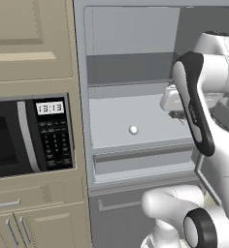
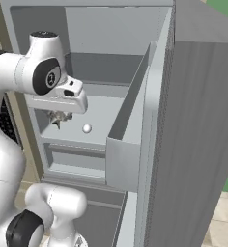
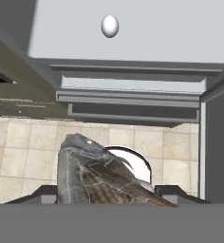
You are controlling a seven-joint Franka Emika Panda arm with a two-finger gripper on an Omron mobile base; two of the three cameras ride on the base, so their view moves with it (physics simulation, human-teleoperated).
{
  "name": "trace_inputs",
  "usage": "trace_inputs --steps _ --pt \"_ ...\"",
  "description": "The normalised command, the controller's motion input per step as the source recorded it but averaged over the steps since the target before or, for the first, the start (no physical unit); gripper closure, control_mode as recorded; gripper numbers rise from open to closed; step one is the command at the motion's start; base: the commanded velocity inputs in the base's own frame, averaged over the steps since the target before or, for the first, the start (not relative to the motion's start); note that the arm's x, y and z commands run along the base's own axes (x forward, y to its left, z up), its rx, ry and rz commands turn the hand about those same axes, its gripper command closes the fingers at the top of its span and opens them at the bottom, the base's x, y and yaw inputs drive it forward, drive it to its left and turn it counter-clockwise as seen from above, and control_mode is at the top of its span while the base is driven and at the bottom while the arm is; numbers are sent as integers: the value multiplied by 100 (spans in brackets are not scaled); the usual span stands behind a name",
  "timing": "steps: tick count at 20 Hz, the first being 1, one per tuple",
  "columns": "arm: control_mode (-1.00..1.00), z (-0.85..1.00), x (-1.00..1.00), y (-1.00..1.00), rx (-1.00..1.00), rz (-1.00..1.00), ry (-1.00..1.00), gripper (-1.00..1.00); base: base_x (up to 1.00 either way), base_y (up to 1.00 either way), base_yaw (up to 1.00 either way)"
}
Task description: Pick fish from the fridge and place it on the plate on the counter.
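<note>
Claw [image 3: 104,194] pinching fish [image 3: 92,173], at fridge [image 1: 131,63] shelf's right front edge; white ball [image 1: 133,129] mid-shelf.

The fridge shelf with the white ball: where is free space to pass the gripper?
The fridge shelf is bare left of and behind the white ball. Its right end is crowded: there the gripper holds the fish, close to the open door's bin.
</note>
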Motion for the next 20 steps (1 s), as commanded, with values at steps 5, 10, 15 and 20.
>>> trace_inputs --steps 5,10,15,20 --pt "-100 -32 -49 26 -4 0 2 100 0 0 0" --pt "-100 -7 -34 6 0 0 2 100 0 0 0" --pt "-100 -4 -29 0 0 0 3 100 0 0 0" --pt "-100 -6 -32 0 0 0 1 100 0 0 0"
